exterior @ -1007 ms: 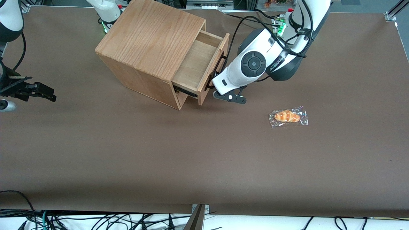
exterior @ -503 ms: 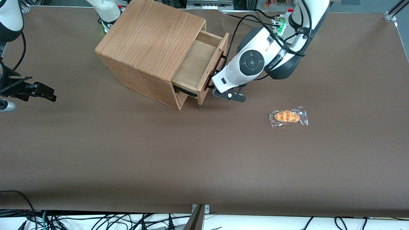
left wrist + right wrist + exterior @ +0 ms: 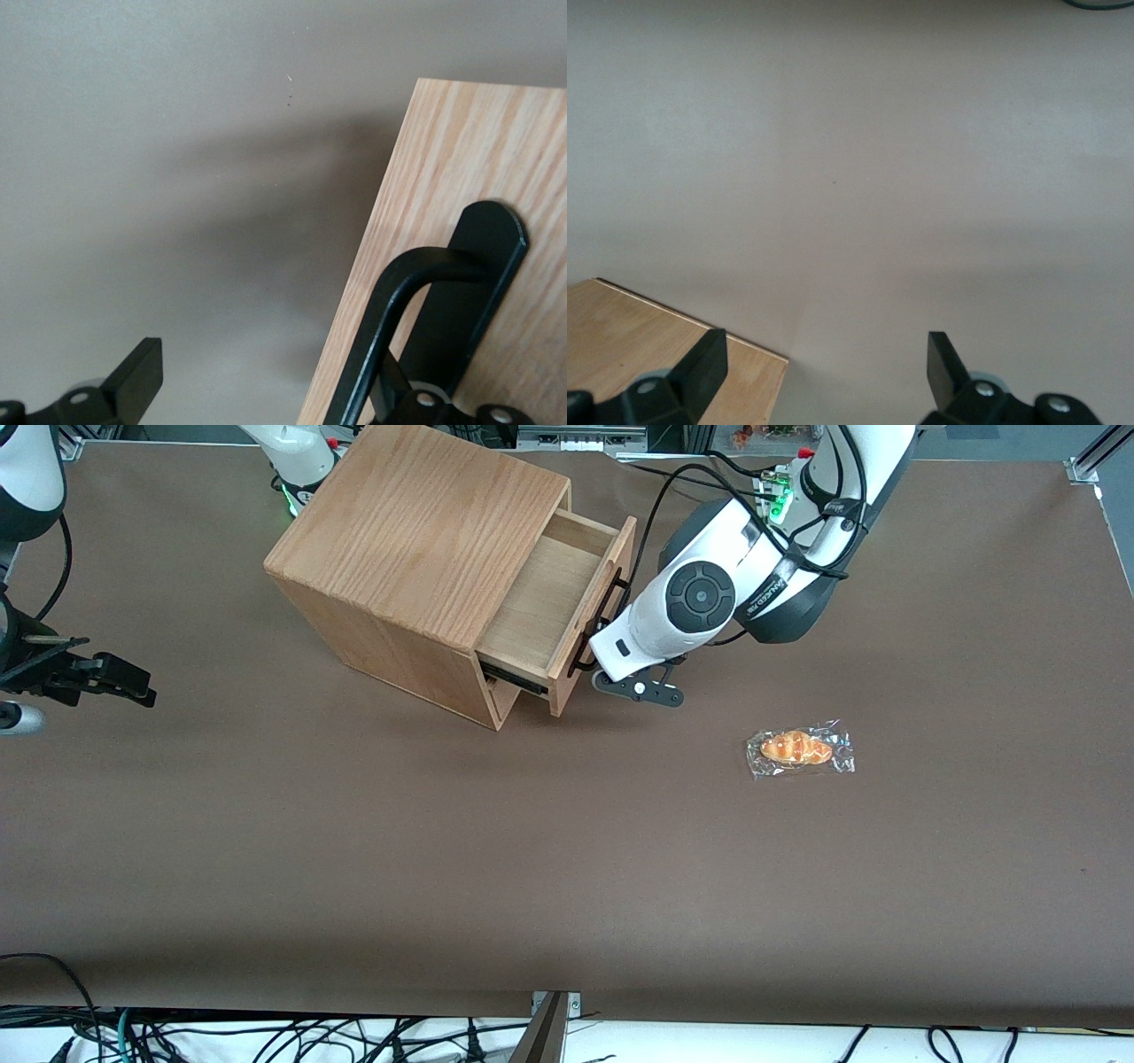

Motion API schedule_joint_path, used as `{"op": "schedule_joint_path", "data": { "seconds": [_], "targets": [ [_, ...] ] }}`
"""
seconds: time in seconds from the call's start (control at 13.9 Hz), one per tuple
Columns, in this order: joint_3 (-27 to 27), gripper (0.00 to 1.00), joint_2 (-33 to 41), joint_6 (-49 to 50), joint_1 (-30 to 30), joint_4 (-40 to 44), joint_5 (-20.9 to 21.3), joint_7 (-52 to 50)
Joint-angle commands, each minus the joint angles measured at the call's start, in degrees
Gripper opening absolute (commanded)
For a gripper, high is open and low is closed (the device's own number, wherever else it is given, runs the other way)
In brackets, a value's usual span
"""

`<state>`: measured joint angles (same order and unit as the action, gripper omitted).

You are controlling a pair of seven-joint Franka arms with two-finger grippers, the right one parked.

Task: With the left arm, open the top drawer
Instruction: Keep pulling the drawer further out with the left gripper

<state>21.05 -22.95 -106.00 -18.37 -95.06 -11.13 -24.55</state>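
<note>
The top drawer (image 3: 540, 598) stands partly pulled out of the oak cabinet (image 3: 416, 522), its pale floor showing. A black bar handle (image 3: 609, 615) runs across its front. The left arm (image 3: 700, 598) reaches down to that handle, and its gripper (image 3: 594, 660) sits at the handle's end nearer the front camera. In the left wrist view the gripper (image 3: 275, 394) is open. One finger (image 3: 137, 376) hangs over bare table, clear of the drawer front (image 3: 461, 159). The other finger is tucked under the curved end of the handle (image 3: 390, 310).
A wrapped croissant (image 3: 799, 748) lies on the brown table (image 3: 567, 850), nearer the front camera than the arm and toward the working arm's end. Cables trail from the arm's base down to its wrist.
The left arm's wrist has stayed almost in place against the drawer front. The drawer stands as far out as before.
</note>
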Motion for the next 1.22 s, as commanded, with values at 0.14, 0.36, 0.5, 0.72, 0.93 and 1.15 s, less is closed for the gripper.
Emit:
{"op": "schedule_joint_path", "data": {
  "seconds": [0.14, 0.36, 0.5, 0.72, 0.93, 1.15],
  "targets": [
    [-0.22, 1.00, 3.79, 0.70, 2.37, -3.99, 1.81, 0.73],
    [-0.13, 1.00, 3.88, 1.40, 2.99, -3.82, 3.75, 0.82],
    [-0.13, 1.00, 3.96, 1.49, 3.16, -3.82, 3.75, 0.82],
    [-0.13, 1.00, 3.88, 1.49, 3.60, -3.55, 3.83, 0.90],
    [-0.13, 1.00, 3.88, 1.49, 3.60, -3.20, 5.49, 0.90],
    [-0.13, 1.00, 3.96, 1.49, 3.60, -3.20, 5.86, 0.90]
  ]
}}
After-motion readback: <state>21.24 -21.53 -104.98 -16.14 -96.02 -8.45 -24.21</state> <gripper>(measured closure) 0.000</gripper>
